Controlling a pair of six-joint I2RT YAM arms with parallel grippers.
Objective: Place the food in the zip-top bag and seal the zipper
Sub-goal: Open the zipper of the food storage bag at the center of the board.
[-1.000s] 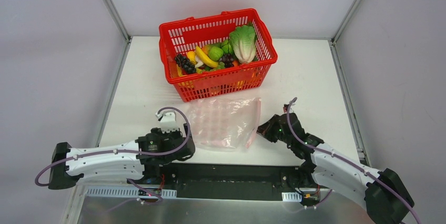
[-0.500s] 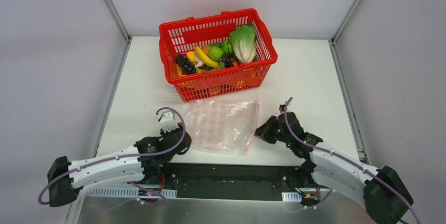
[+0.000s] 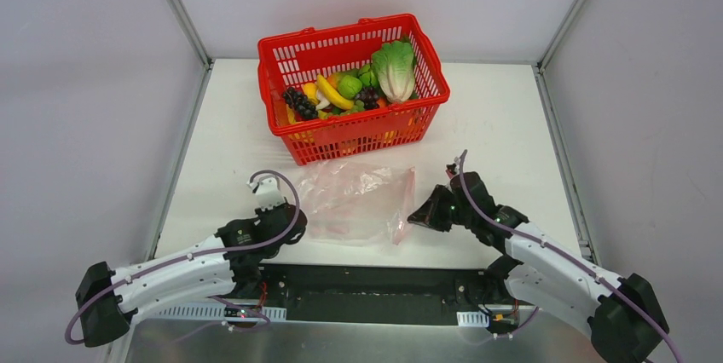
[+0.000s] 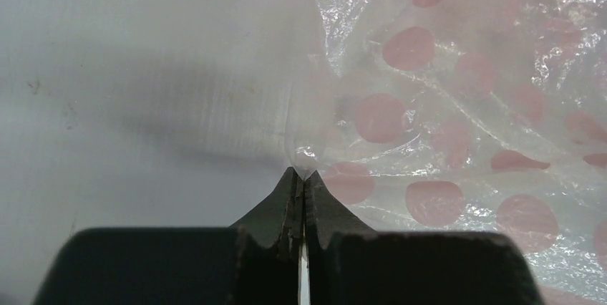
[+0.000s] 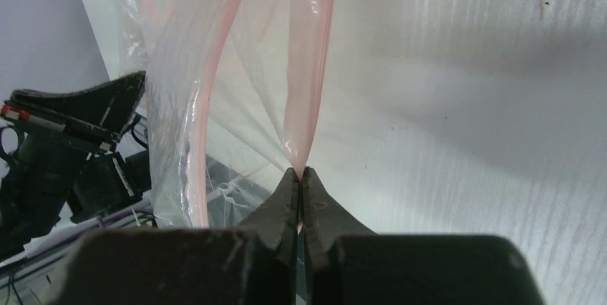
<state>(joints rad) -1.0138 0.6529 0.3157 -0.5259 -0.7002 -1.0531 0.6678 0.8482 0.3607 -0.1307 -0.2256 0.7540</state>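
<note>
The clear zip-top bag (image 3: 358, 201) with pink dots lies on the white table in front of the basket. My left gripper (image 3: 298, 228) is shut on the bag's (image 4: 444, 104) left edge, a fold of film pinched at its tips (image 4: 303, 174). My right gripper (image 3: 416, 216) is shut on the pink zipper (image 3: 404, 203) at the bag's right side; in the right wrist view the zipper strip (image 5: 304, 69) runs up from the closed tips (image 5: 300, 171), with the other lip (image 5: 207, 90) apart from it. The food, with cabbage (image 3: 394, 69), bananas (image 3: 332, 93) and grapes (image 3: 298, 100), lies in the basket.
The red mesh basket (image 3: 354, 137) stands at the back centre of the table, just behind the bag. White walls enclose the table on the left, right and back. A dark strip (image 3: 375, 282) and the arm bases run along the near edge.
The left gripper has closed on the bag's left edge. The right gripper has stayed shut on the zipper side and hardly moved, leaving the bag about as wide as before.
</note>
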